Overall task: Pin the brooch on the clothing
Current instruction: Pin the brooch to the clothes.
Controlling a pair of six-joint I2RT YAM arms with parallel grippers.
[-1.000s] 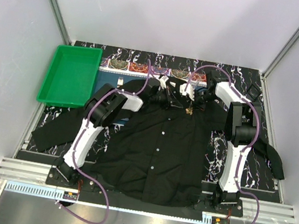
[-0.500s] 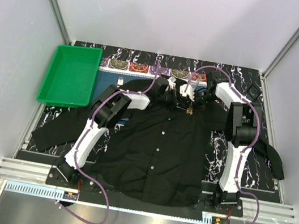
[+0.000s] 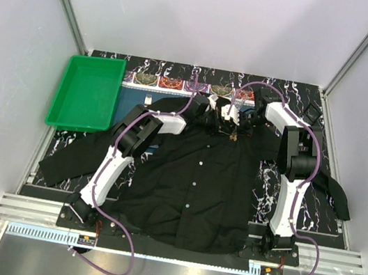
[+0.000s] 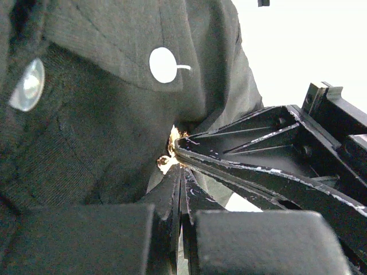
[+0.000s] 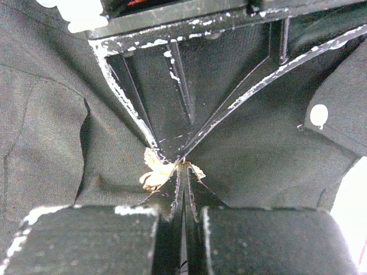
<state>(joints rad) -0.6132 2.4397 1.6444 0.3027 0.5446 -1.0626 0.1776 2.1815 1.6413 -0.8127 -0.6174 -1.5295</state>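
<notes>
White-walled bay, black marbled table, black shirt spread front-up over most of it. Green tray at far left is well apart from the work; patterned placemat at the far edge runs partly under the shirt, close to the work. The work point is the upper chest below the collar, on the right-arm side of the button line, and both arms converge there.

Step in hand, my read: seating the pin in the cloth. To do it well, one gripper anchors a fold and the other drives the pin along the cloth plane, not down into the table. Use short strokes, because soft fabric will likely bunch and ride with the pin rather than let it through. Keep the fold taut. Risk: the tips sit nose to nose, so any twist could flick the piece out.

Right gripper: jaws fully closed, gold petals showing on either side of its tips — looks pinched on the brooch. Left gripper: jaws also fully closed, tips against the brooch and the cloth beside it. Can't tell whether it nips the pin, the fabric or nothing. White button sits near the contact point but apart from it. Pin shaft and clasp are hidden, so whether the cloth is pierced — cannot tell.
</notes>
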